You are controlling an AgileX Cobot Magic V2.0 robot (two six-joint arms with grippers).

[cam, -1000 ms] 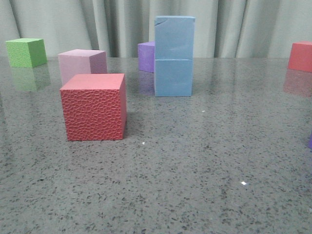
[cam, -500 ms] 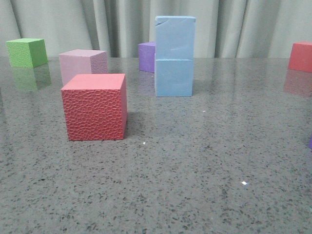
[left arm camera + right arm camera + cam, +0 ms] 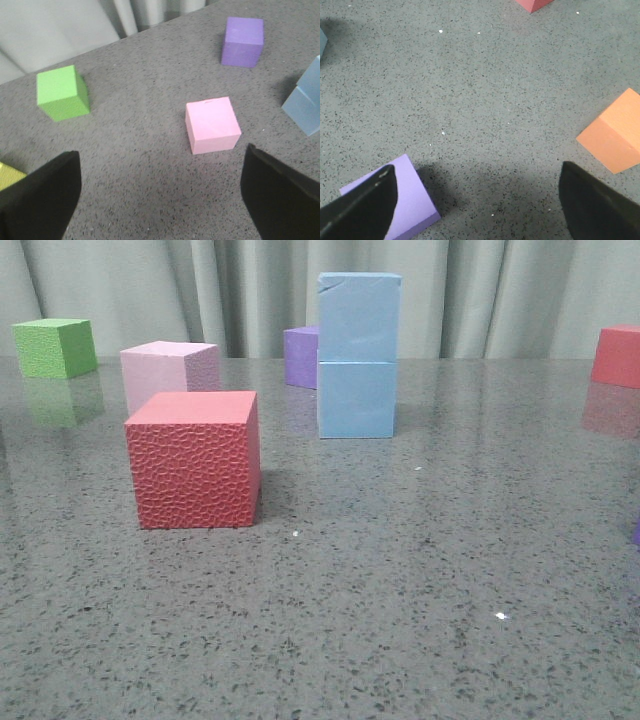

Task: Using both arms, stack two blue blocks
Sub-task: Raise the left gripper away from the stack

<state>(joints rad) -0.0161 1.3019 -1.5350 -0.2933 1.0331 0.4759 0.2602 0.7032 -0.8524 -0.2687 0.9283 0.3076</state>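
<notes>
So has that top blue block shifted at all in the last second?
No. The top blue block sits squarely on the lower blue block, in the same spot against the purple cube behind it as before.

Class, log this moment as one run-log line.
blue blocks: stacked, upright | left gripper: open, empty | right gripper: open, empty | stage: stack done

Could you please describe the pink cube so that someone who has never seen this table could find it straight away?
Start at the blue blocks, the two-cube tower near the table's far edge by the curtain. Look to the robot's left, to the big red cube with the pebbled face. The pink cube sits just behind it, the palest cube there and smooth on top, unlike the bright green cube further left.
</notes>
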